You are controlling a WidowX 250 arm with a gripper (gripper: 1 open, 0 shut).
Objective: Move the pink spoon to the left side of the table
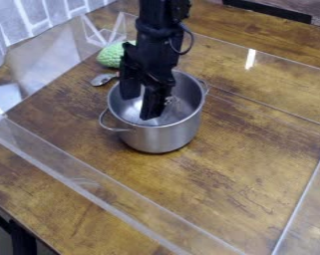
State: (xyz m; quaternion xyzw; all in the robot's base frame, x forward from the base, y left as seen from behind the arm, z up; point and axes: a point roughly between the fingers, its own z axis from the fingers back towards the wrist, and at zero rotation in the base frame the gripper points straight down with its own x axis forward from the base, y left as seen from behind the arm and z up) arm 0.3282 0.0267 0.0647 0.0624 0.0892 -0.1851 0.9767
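Observation:
My black gripper [140, 103] reaches down from above into a silver metal pot [159, 134] that stands on the dark-brown wooden table [242, 169], left of its centre. The two fingers [152, 104] stand apart inside the pot, with nothing visible between them. Only the grey head of the pink spoon shows in this view. The arm and the pot's wall hide part of the pot's inside.
A green knobbly object [115, 53] with the spoon's grey head [104, 79] beside it lies just behind the pot to the left. Clear acrylic strips [83, 179] edge the table at the front and left. A grey-and-white cloth [29, 25] hangs at the far left.

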